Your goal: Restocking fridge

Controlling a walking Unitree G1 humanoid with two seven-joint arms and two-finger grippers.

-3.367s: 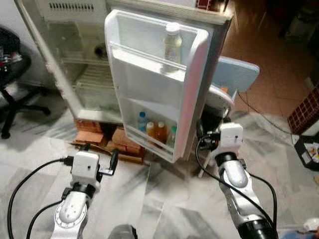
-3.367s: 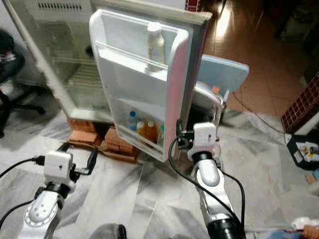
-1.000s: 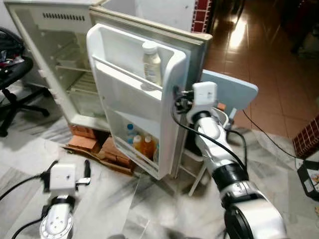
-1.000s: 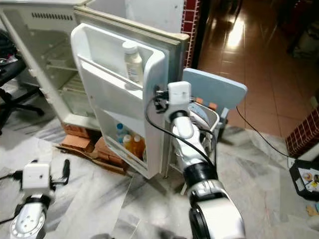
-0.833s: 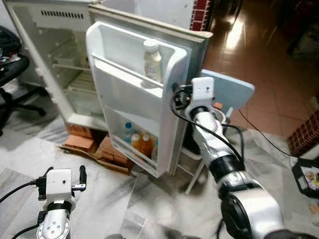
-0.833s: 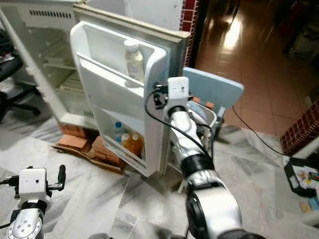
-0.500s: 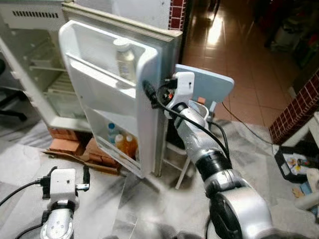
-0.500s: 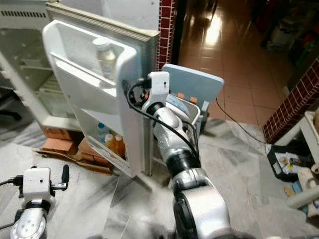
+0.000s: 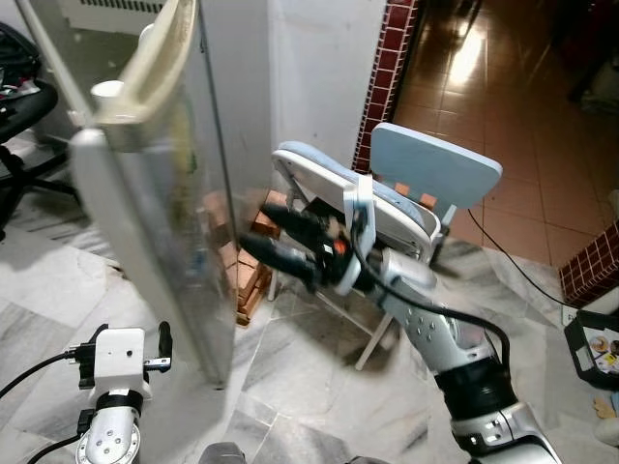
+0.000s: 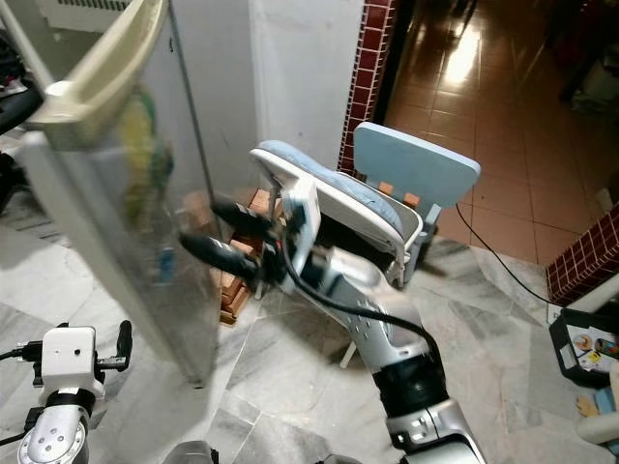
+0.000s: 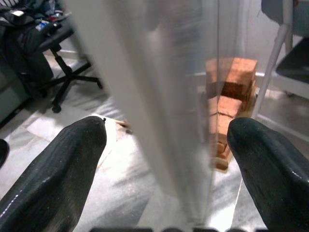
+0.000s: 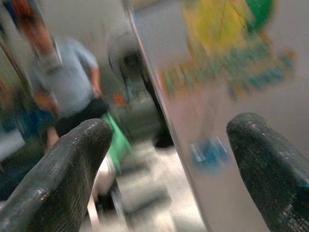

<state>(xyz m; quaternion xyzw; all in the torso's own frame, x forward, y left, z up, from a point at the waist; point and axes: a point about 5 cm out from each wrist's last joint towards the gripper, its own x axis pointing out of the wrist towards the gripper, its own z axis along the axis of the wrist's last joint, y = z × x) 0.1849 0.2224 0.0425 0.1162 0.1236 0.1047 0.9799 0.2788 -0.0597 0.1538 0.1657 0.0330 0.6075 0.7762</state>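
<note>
The fridge door (image 9: 160, 222) stands almost edge-on to me, its grey outer face with a coloured sticker (image 10: 145, 145) turned to my right arm. My right gripper (image 9: 256, 225) is open, its two black fingers pointing at that outer face at mid height, close to it; whether they touch is unclear. In the right wrist view the right gripper (image 12: 169, 125) faces the blurred sticker. My left gripper (image 11: 166, 128) hangs low and open near the door's bottom corner, holding nothing. The fridge's inside is hidden behind the door.
A pale blue chair (image 9: 435, 174) stands just behind my right arm. Stacked bricks (image 11: 231, 72) prop the fridge. A black office chair (image 9: 19, 106) is at the far left, a red tiled pillar (image 9: 392, 58) behind. A black box (image 9: 595, 348) lies on the marble floor at right.
The door has swung from wide open to almost edge-on, hiding its shelves and bottles. My right gripper went from the door's edge to its outer face. The camera has also shifted.
</note>
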